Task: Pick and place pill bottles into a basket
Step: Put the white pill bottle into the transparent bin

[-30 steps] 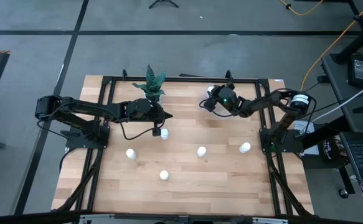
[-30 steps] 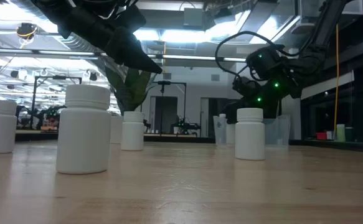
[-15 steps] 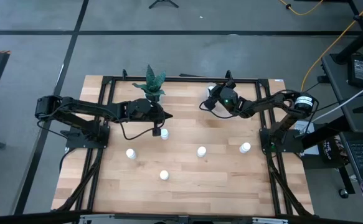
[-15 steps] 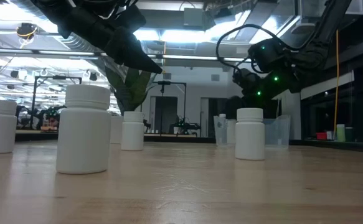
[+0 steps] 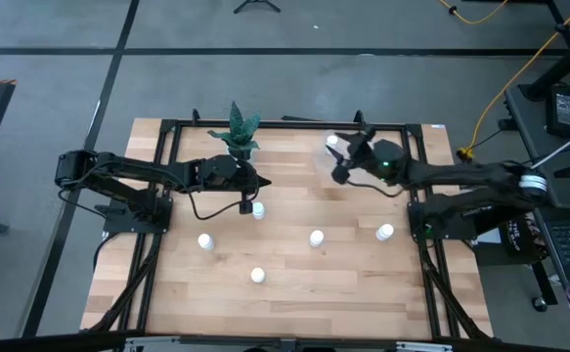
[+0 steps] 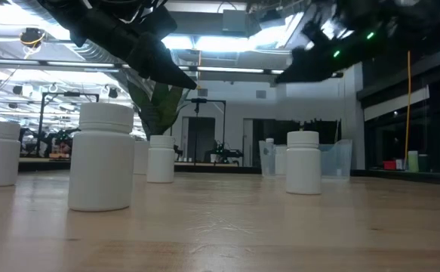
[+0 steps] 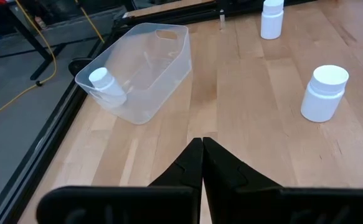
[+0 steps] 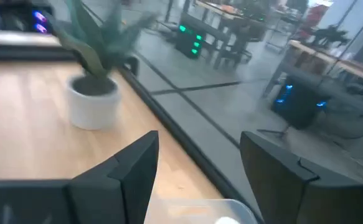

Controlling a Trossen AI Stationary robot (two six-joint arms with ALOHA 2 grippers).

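Note:
My left gripper [image 5: 263, 183] hangs shut and empty above the table's middle left, in front of the plant; its closed tips [image 7: 202, 143] point toward the basket [image 7: 145, 65]. That clear basket stands at the back right and has one pill bottle [image 7: 106, 83] in it. My right gripper [image 5: 346, 164] hovers open and empty over the basket, raised well above the table [image 6: 299, 72]. Several more pill bottles stand loose on the wood: one [image 5: 258, 209] by the left gripper, others at the left [image 5: 205, 242], middle [image 5: 316, 238], front [image 5: 257, 276] and right [image 5: 385, 233].
A white pot with a green plant [image 5: 240, 135] stands at the back, beside the left arm. A black metal frame [image 5: 167, 137] runs along the table's back and sides. In the low view the nearest bottle [image 6: 101, 156] looms at the left.
The right arm has risen, with its fingers still open. The left arm has not moved.

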